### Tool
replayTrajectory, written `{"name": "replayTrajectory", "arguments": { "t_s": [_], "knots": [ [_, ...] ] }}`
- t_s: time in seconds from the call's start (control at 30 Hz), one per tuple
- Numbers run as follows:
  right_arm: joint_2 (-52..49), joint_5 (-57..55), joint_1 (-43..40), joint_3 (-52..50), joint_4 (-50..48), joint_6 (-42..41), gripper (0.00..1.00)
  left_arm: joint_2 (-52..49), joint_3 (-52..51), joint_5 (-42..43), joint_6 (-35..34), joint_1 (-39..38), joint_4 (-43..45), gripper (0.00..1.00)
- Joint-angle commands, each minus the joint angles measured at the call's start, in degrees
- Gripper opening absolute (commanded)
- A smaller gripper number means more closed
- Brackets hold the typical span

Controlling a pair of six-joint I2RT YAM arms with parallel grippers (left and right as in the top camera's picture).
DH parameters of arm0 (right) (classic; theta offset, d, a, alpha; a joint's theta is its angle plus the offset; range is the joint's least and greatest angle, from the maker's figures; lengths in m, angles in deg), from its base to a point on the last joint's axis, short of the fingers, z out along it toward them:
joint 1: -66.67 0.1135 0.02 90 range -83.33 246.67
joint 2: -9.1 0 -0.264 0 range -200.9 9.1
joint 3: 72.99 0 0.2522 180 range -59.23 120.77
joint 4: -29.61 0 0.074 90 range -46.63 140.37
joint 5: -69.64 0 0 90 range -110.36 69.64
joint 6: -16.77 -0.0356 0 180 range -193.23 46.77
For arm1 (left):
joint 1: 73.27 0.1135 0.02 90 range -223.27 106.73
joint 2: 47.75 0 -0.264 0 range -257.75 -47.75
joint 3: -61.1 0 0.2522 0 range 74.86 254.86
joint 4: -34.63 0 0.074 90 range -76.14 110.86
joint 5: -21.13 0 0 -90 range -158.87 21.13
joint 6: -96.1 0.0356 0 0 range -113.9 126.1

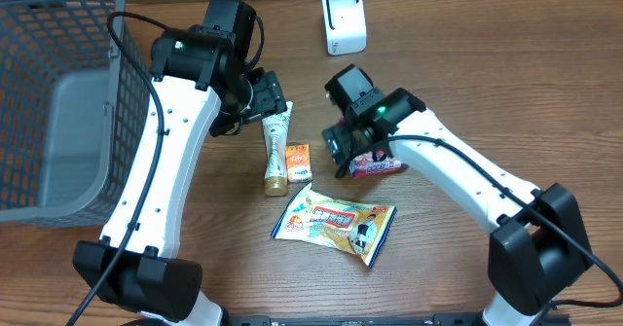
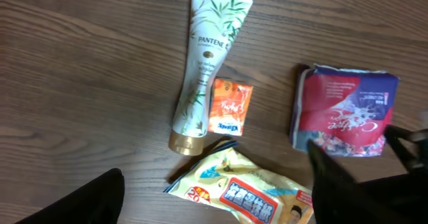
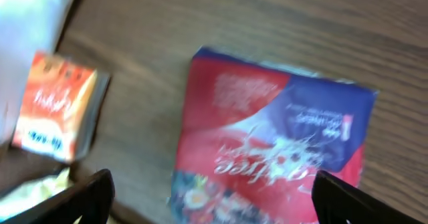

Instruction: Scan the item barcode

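Four items lie on the wooden table: a white Pantene tube (image 1: 276,146) (image 2: 204,70), a small orange sachet (image 1: 298,161) (image 2: 231,107) beside it, a yellow snack pack (image 1: 336,222) (image 2: 247,190) nearer the front, and a red-and-blue pack (image 1: 380,163) (image 2: 344,110) (image 3: 274,137) to the right. My left gripper (image 1: 263,97) (image 2: 207,204) hovers open above the tube's flat end, holding nothing. Directly over the red-and-blue pack is my right gripper (image 1: 343,151) (image 3: 214,200), open, its fingertips wide apart on either side of the pack. No barcode shows.
A white scanner-like device (image 1: 345,21) stands at the back of the table. A large grey plastic basket (image 1: 29,63) fills the left side. Both arms' bases sit at the front edge.
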Motion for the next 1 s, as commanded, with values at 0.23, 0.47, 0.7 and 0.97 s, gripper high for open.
{"name": "replayTrajectory", "arguments": {
  "t_s": [0.23,0.47,0.7,0.97],
  "knots": [
    [-0.4,9.0,-13.3,0.7,0.5,-3.8,0.91,0.1,-0.8,-0.1,-1.3,-0.5,0.2,0.47],
    [-0.5,26.8,-26.4,0.3,3.7,3.8,0.90,0.1,-5.6,9.6,6.1,-2.6,4.4,0.46],
    [-0.5,36.7,-29.8,-7.1,-3.1,6.3,0.82,0.1,-10.0,9.9,5.9,-4.0,7.1,0.59],
    [-0.5,36.5,-29.3,-18.9,-19.2,-2.4,0.60,0.1,-11.0,9.9,5.9,-4.1,5.5,0.62]
  ]
}}
